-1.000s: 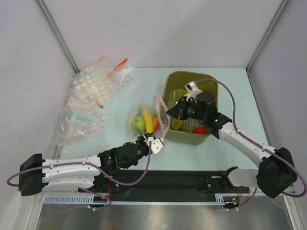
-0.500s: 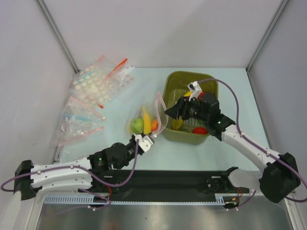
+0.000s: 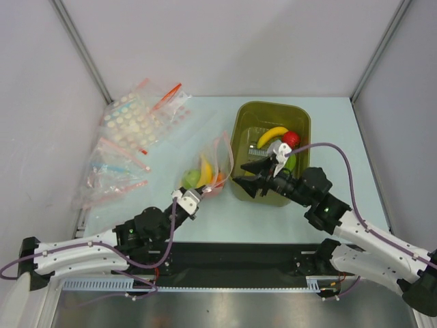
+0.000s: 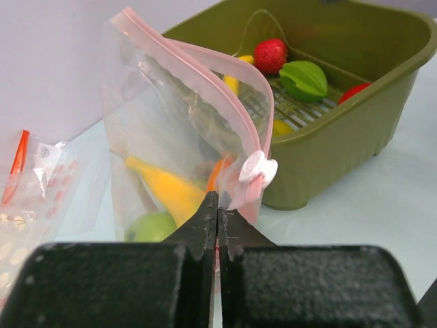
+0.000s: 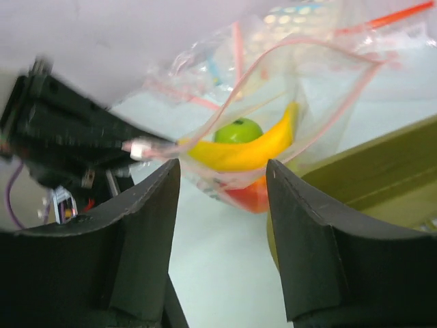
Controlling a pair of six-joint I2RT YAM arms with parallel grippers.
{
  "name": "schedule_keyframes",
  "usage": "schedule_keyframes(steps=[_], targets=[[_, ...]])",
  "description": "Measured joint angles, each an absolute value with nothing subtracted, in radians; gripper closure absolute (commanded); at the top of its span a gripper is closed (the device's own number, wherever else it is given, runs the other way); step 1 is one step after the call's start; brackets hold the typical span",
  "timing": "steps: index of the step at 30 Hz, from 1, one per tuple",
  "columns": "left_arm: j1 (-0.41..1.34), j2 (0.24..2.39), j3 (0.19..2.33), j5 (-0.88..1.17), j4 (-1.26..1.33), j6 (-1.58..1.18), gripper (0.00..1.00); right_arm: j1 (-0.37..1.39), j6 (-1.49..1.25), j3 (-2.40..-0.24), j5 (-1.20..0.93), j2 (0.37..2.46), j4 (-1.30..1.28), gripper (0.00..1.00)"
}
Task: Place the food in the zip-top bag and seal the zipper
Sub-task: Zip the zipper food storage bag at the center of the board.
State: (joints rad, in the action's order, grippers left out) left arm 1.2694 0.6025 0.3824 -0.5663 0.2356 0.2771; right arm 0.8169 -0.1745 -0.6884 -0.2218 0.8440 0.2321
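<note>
The zip-top bag (image 3: 208, 171) stands between my arms with a yellow banana (image 4: 167, 191), a green apple (image 4: 150, 225) and an orange piece inside. Its pink zipper (image 4: 198, 75) gapes in a loop, with a white slider (image 4: 258, 167) at the near end. My left gripper (image 4: 217, 205) is shut on the bag's near corner, a pink sliver showing between the fingers. The right gripper (image 5: 223, 167) is open and empty, pointing at the bag from the tub side. More food lies in the tub: a banana (image 3: 272, 134), a red tomato (image 3: 291, 139) and a green piece (image 3: 290, 162).
The olive-green tub (image 3: 239, 126) stands right of the bag, almost touching it. A heap of dotted and striped clear bags (image 3: 136, 123) lies at the far left by the wall. A black strip (image 3: 239, 256) runs along the near edge by the arm bases.
My left gripper has shut on the bag's corner and moved up and a little to the left. The right gripper has opened and moved up and toward the near side.
</note>
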Motion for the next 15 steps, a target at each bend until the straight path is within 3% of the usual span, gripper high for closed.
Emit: schedule_keyframes(steps=[7,15], targets=[[1.269,0.525,0.374,-0.446,0.223,0.271,1.0,0.981,0.109,-0.572,-0.325,0.84,0.333,0.47],[1.27,0.675,0.407,-0.337,0.205,0.279,1.0,1.037,0.315,-0.574,-0.395,0.844,0.292,0.54]])
